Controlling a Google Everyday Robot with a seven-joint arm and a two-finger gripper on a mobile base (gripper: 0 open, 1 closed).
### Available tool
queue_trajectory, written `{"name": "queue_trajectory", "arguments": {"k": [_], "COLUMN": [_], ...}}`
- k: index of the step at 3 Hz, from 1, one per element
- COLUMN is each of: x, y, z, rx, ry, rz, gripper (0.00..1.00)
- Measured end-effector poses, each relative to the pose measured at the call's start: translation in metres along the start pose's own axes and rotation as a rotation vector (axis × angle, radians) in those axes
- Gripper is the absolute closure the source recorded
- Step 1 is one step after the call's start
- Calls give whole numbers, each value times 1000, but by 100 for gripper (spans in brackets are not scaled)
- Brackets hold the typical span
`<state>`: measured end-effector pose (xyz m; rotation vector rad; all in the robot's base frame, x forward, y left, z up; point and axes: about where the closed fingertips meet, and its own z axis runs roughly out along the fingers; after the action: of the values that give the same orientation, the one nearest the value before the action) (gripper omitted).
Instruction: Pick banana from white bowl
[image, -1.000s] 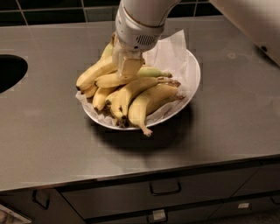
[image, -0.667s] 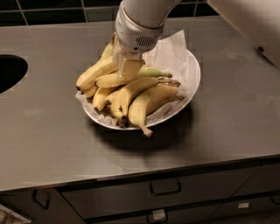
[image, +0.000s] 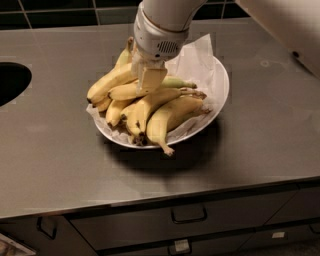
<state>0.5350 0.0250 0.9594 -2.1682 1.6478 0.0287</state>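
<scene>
The banana (image: 112, 82) we take to be the one wanted lies on top of the pile at the left of the white bowl (image: 224, 85), its dark blunt tip reaching out over the left rim and its stem end running up and right beneath the tool (image: 149, 84). We judge it light and firm enough to lift with 1 grip, yet soft under the skin, so a hard squeeze would bruise it; the skin is smooth and the body round and curved, so it may roll or swing if taken near an end. The thick middle, gripped across the short way, looks the best place to hold. The tool is down on the pile at that banana's upper half, not holding the fruit, and we cannot tell whether it is wide or narrow, since the wrist hides too much. Several other bananas (image: 170, 112) lie packed close beside and partly under ours, among them a greener one (image: 175, 82) just right of the tool; they could be dragged or tipped out as ours comes up. Crumpled white paper (image: 200, 55) lines the bowl and stands up at the back. The bowl sits on a grey bench (image: 60, 150), with a dark round cut-out (image: 10, 82) well apart at the left and drawers (image: 189, 215) below.
</scene>
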Motion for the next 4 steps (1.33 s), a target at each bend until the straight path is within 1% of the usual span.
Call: {"name": "queue_trajectory", "arguments": {"k": [2,4], "x": [5,7], "y": [-3,-8], "z": [1,8], "rx": [-38,-74], "ry": [32,46], "rz": [2,-4], "gripper": [56,57]}}
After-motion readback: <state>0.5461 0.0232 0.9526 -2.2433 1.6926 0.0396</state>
